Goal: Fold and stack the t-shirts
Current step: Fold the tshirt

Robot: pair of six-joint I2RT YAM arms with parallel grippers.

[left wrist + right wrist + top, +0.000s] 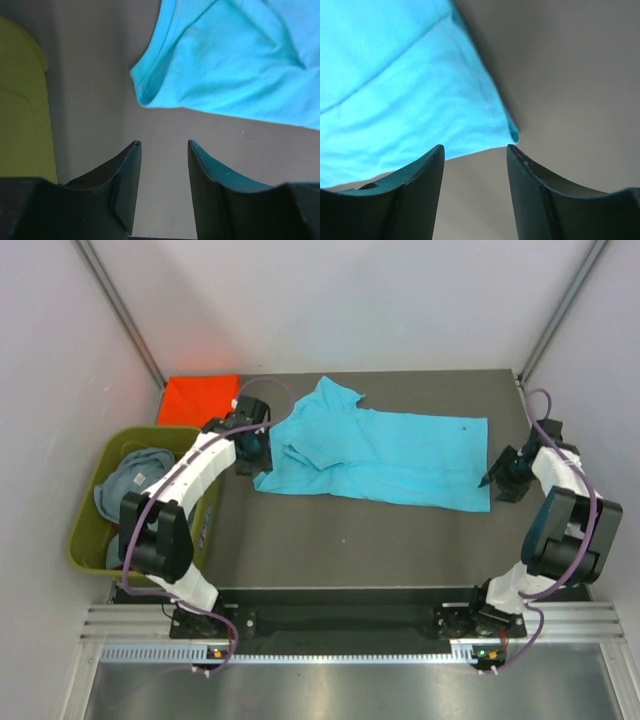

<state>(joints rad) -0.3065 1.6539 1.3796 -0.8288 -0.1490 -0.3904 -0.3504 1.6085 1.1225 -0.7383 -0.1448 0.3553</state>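
Left pincer (164,145), right pincer (475,148) parted, empty; three t-shirts: turquoise (400,455), orange-red (200,398), grey-blue (125,480).

Overhead view: the left arm (190,475) bends up to the left gripper (255,455), left of centre. The right arm (560,510) folds at the right edge, right gripper (492,478) pointing left. Both jaws parted, holding nothing.

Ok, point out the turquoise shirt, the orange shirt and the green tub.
turquoise shirt (400,455), top view, middle of its body.
orange shirt (198,400), top view, centre of the cloth.
green tub (88,508), top view, left rim.
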